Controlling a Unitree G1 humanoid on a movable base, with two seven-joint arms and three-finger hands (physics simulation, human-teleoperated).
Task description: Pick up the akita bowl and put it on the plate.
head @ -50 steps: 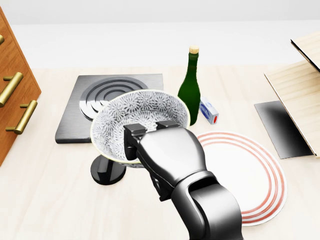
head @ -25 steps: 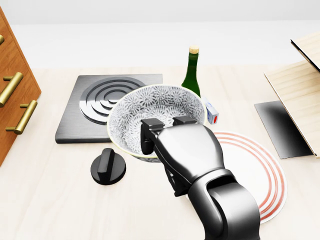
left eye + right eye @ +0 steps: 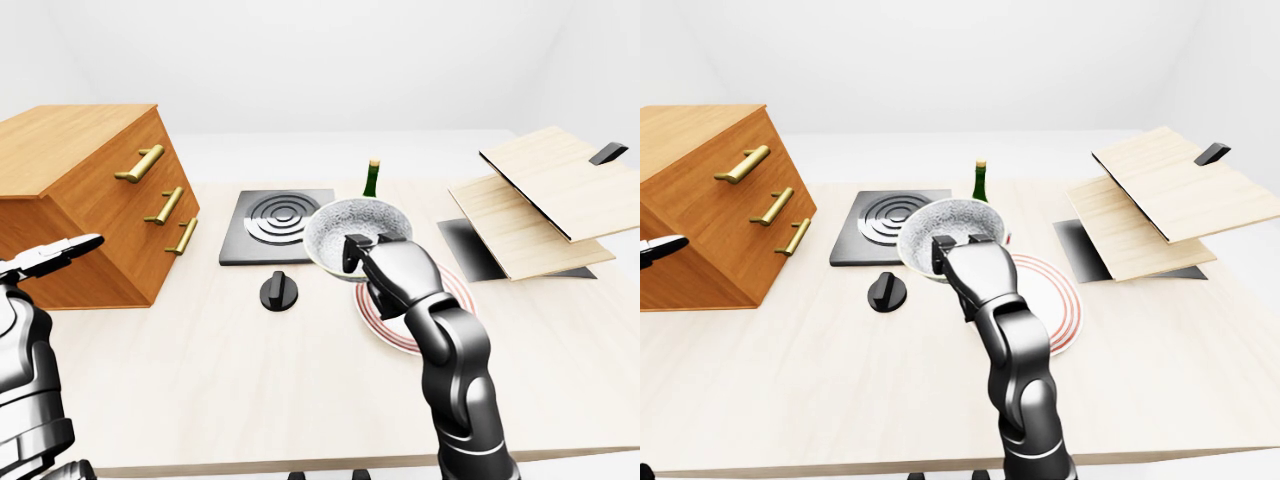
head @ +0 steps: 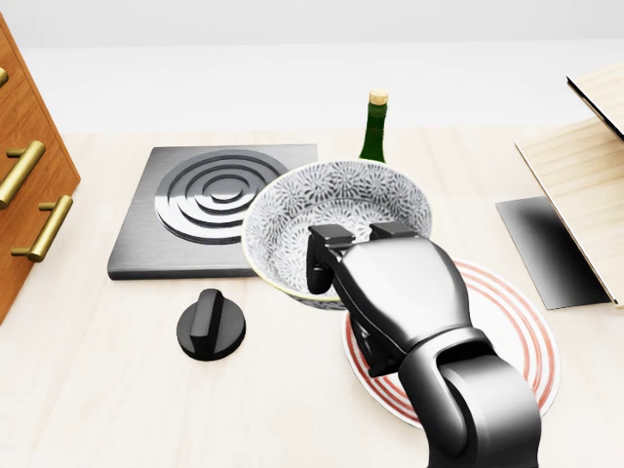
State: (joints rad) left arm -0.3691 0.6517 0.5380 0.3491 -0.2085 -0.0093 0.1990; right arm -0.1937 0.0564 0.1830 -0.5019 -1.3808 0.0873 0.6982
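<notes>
Head view. The akita bowl [image 4: 336,207], in my right hand [image 4: 398,292], overlapped the upper-left edge of the plate [image 4: 519,330] on the table [image 4: 97,395]. The hob [image 4: 161,239] lay left of the bowl, the knob [image 4: 211,325] below the hob, the bottle [image 4: 374,132] above the bowl, the drawer cabinet [image 4: 24,171] at far left, and the boards [image 4: 575,166] at far right.

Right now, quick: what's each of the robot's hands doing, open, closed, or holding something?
Right hand: closed on the rim of the akita bowl, holding it.
Left hand: open, holding nothing.
</notes>
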